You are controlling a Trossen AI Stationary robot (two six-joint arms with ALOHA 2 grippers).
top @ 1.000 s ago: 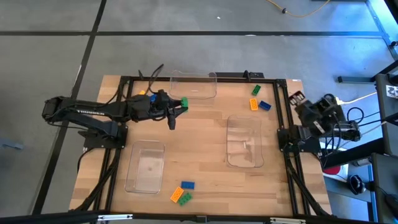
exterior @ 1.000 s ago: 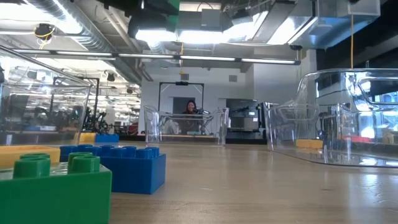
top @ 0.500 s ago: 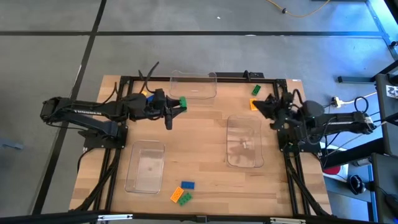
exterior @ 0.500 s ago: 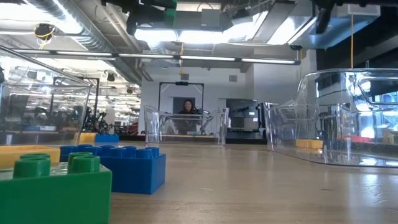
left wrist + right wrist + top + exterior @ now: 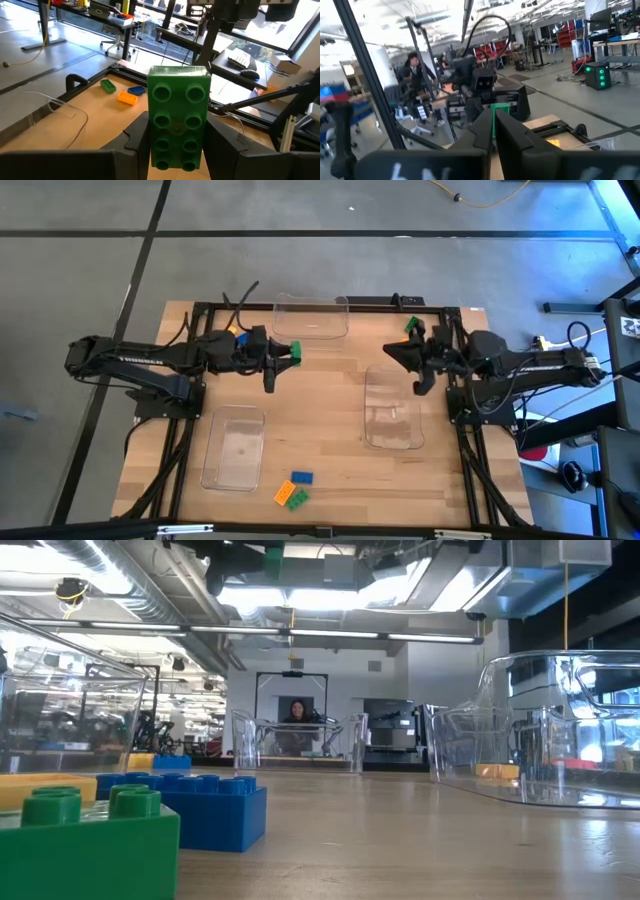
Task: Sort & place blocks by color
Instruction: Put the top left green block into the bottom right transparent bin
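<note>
My left gripper (image 5: 289, 351) hovers by the far clear tray (image 5: 311, 318), shut on a green block (image 5: 179, 120). My right gripper (image 5: 389, 350), fingers together (image 5: 493, 131), points left above the right tray's (image 5: 392, 430) far end. One green block (image 5: 411, 325) lies flat near the far right corner. An orange block (image 5: 127, 98) and a blue block (image 5: 136, 90) lie beside it, hidden under the right arm in the high view. Blue (image 5: 301, 477), orange (image 5: 284, 493) and green (image 5: 297, 500) blocks rest together at the near edge. An orange and a blue one (image 5: 235, 332) sit by the left arm. My left gripper pinches the green block by its two long sides (image 5: 150, 131), one finger (image 5: 136, 136) on each, the studs facing the wrist camera. The fingers lie level, pointing toward the table's right. The block is lifted clear of the table and sticks out past the fingertips (image 5: 294, 350).
A third clear tray (image 5: 233, 445) lies at the near left. A black frame (image 5: 300, 306) runs round the table. Bare wood lies between the trays in the middle. In the low view the near-edge blocks (image 5: 90, 840) loom close. A person (image 5: 297, 725) is in the room beyond.
My right arm has swung out from its folded place at the table's right edge and reached left over the far right part of the table, covering the orange and blue blocks there. The left gripper has kept its hold on the green block.
</note>
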